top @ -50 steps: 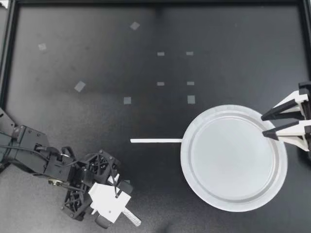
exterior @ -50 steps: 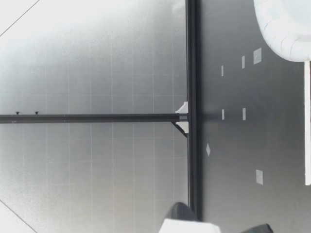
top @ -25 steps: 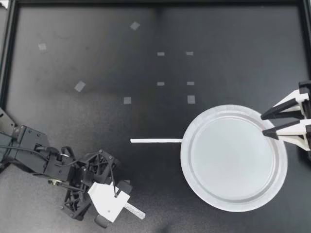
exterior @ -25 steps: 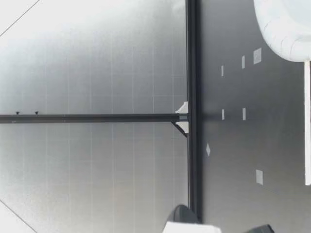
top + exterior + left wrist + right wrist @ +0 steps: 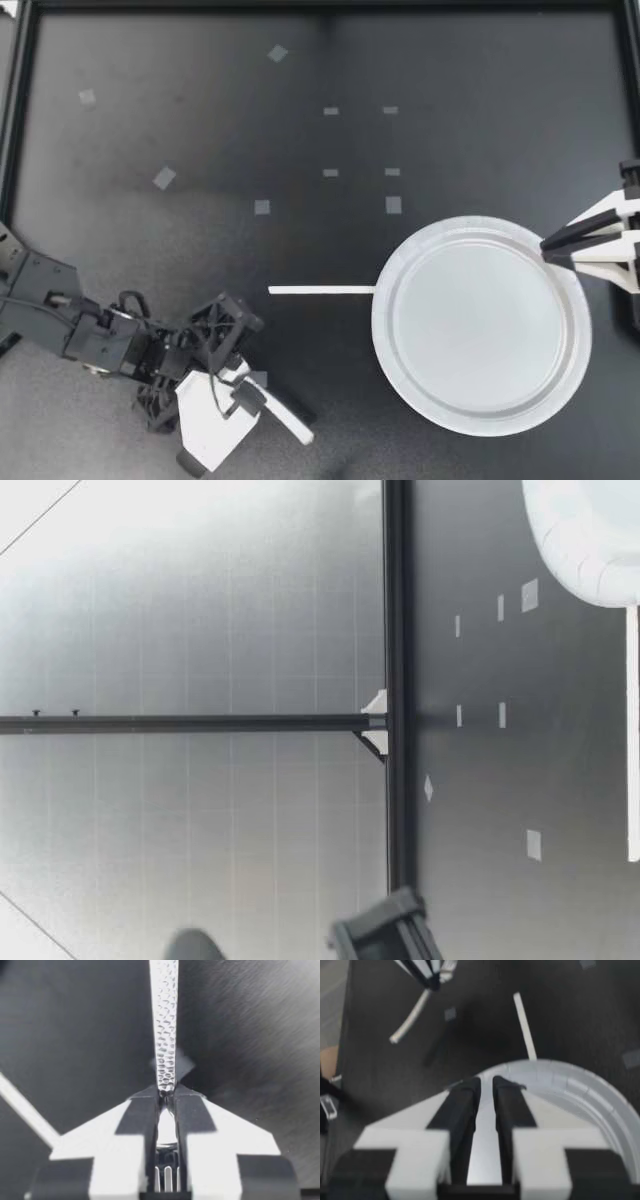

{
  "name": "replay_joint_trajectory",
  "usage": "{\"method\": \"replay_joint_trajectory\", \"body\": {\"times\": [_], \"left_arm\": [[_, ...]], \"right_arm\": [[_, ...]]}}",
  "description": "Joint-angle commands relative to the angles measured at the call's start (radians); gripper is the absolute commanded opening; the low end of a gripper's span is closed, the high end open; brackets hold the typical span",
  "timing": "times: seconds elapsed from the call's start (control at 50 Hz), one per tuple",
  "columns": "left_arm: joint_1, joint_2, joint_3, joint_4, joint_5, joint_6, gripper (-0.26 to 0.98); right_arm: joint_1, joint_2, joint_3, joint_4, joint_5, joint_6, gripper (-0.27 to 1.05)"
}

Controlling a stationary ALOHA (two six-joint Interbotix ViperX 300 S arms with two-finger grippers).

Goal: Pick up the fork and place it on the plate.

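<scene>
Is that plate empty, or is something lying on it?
Empty: the plate is bare white, and the fork is clamped in my left gripper.

Silver fork (image 5: 165, 1035) with dimpled handle, white plate (image 5: 381, 325), black table (image 5: 200, 250), pale grey tape squares (image 5: 164, 178)

Plate (image 5: 585, 530) cropped (low view), fork (image 5: 164, 1035) handle cropped

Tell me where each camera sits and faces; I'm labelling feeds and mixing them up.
Top: overhead, facing down; left hand holding fork, right hand at plate.
Low: table height, facing across; plate edge, part of an arm.
Left wrist: along left hand, fork handle ahead.
Right wrist: along right hand, over plate rim.
Shared: top and right wrist both show white strip.
</scene>
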Motion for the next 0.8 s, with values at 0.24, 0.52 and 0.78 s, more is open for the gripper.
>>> {"method": "replay_joint_trajectory", "body": {"times": [0.24,0.52,0.78], "left_arm": [[0.06,-0.077,-0.084,0.692,0.167,-0.163,0.01],[0.069,-0.167,-0.044,1.104,0.098,-0.565,0.01],[0.069,-0.149,-0.044,1.39,0.061,-0.907,0.01]], "right_arm": [[0.002,0.054,-0.038,-0.152,-0.061,-0.026,0.31],[-0.002,0.098,-0.064,-0.503,-0.319,-0.296,0.39],[-0.081,0.144,-0.121,-0.538,-0.35,-0.551,0.7]]}}
